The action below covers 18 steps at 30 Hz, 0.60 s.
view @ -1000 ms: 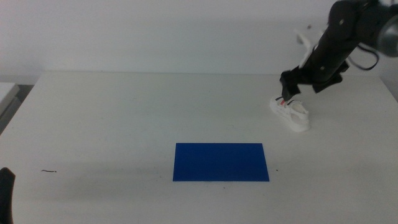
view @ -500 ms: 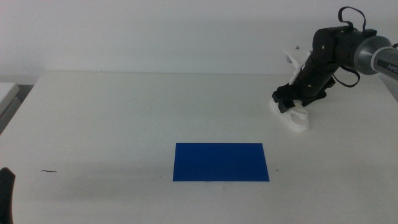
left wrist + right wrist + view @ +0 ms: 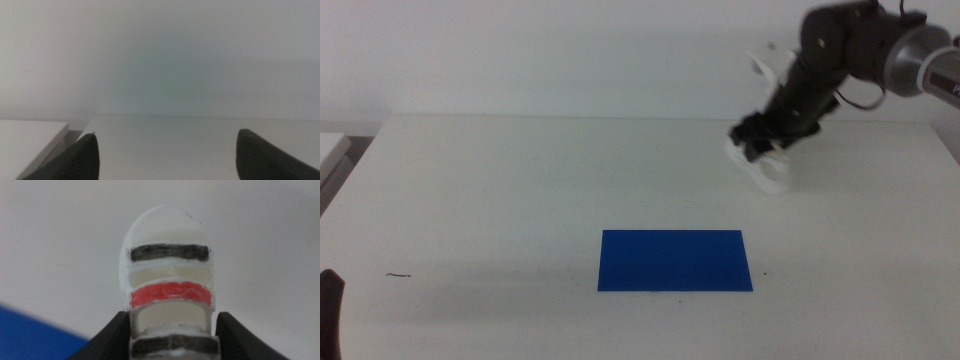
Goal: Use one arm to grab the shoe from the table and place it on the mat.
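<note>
Shoe (image 3: 169, 295), small, white, red-and-black-strapped, sits clamped between right gripper (image 3: 763, 150) jaws; grip across its middle could slip before the flat dark-blue mat (image 3: 675, 260).

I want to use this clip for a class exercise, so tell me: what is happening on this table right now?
The right gripper is shut on the shoe, a small white sandal with red and black straps, and holds it just above the table near the far right. The blue mat lies flat toward the near middle with nothing on it, so the placing is not yet done. The left gripper waits open at the near left edge, holding nothing.
</note>
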### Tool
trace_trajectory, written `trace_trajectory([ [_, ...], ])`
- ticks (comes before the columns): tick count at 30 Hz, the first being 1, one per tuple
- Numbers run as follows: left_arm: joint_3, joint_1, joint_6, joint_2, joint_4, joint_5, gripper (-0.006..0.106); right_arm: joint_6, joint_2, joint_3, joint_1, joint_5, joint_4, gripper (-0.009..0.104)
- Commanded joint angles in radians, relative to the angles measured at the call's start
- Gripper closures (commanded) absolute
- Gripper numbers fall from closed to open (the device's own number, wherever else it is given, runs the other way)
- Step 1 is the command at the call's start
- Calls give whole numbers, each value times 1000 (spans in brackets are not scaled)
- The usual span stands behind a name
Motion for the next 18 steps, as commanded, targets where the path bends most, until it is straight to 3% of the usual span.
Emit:
trace_trajectory([
  [1,0,0,-1,-4,0,-11,7,33,-42,-8,56,29,-32,79],
  [5,0,0,-1,-4,0,-11,7,88,-46,-8,183,64,-73,79],
  [10,0,0,-1,-4,0,-11,7,124,-45,-8,301,79,-74,79],
  [18,0,0,-1,-4,0,-11,7,166,-42,-8,369,121,-103,79],
])
